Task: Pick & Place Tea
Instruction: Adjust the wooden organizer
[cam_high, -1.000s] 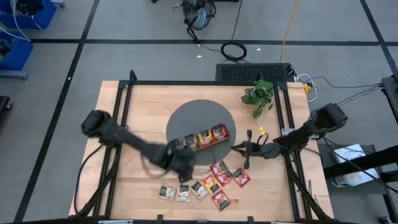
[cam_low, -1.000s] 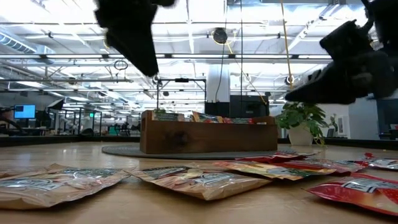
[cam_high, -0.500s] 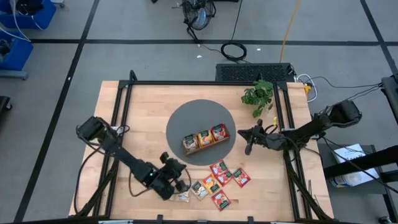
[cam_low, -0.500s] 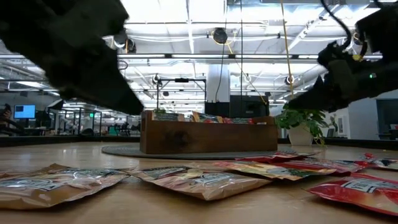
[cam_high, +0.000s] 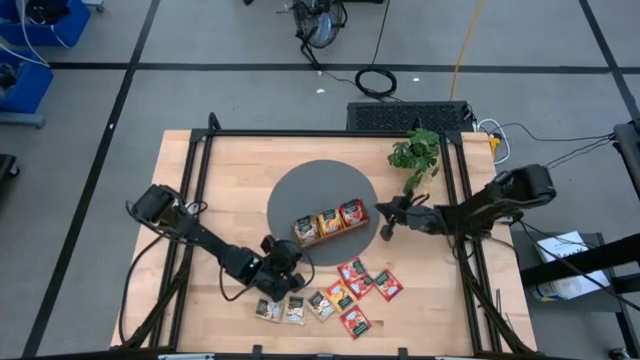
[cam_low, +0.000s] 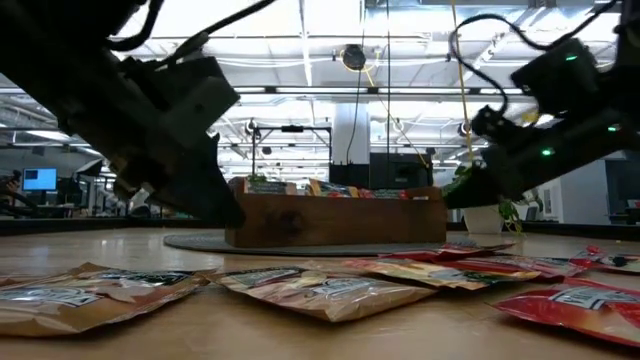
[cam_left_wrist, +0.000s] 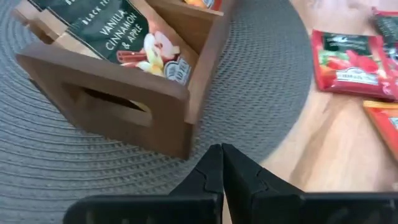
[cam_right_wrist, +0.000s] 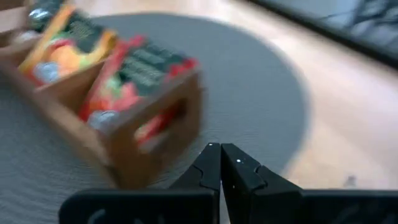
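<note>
Now left claw (cam_high: 283, 262) is down low near tray (cam_high: 331, 222), shut and empty; sachets (cam_high: 330, 297) untouched on worktop (cam_high: 230, 180); right claw (cam_high: 386, 228) shut, empty.

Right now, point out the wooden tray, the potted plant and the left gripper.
wooden tray (cam_high: 330, 222), high view, on its middle compartment.
potted plant (cam_high: 416, 153), high view, on its leaves.
left gripper (cam_left_wrist: 221, 167), left wrist view, between its shut fingertips.

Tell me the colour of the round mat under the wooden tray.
Dark grey, woven; the round mat shows best in the left wrist view.
</note>
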